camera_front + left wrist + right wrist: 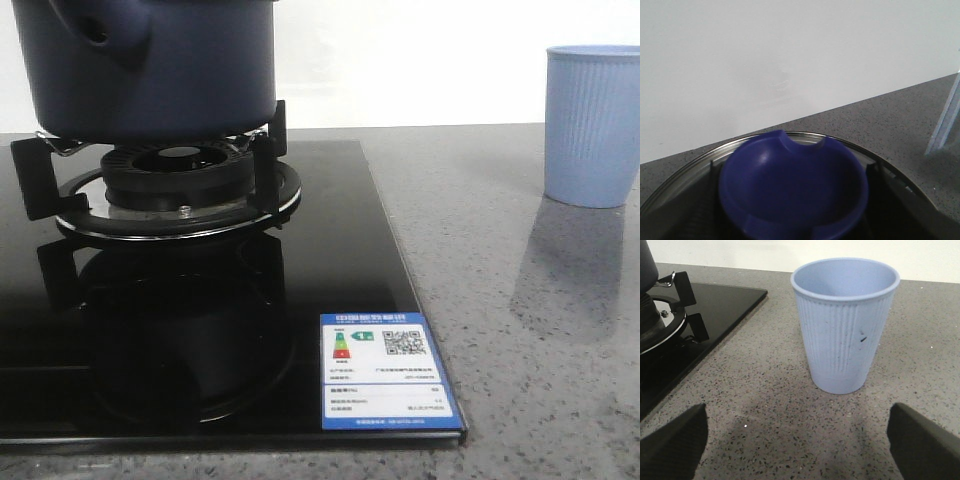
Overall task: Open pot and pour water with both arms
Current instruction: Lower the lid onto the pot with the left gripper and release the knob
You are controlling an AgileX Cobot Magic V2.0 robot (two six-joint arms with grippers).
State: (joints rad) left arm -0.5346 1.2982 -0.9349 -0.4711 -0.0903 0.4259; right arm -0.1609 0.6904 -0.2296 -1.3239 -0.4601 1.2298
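Observation:
The dark navy pot (150, 70) stands on the burner's pan support at the far left; its top is cut off in the front view. In the left wrist view my left gripper (792, 172) sits around the blue bowl-shaped lid knob (790, 195). Its dark fingers (714, 172) touch the knob on both sides, above the lid's steel rim (687, 162). My right gripper (797, 440) is open and empty, low over the counter. The pale blue ribbed cup (845, 325) stands upright and empty just ahead of it. Neither gripper shows in the front view.
The black glass hob (200, 330) with its burner (180, 170) fills the left of the speckled grey counter (520, 300); an energy sticker (385, 370) sits at its near right corner. The cup (592, 125) stands at the far right. A white wall lies behind.

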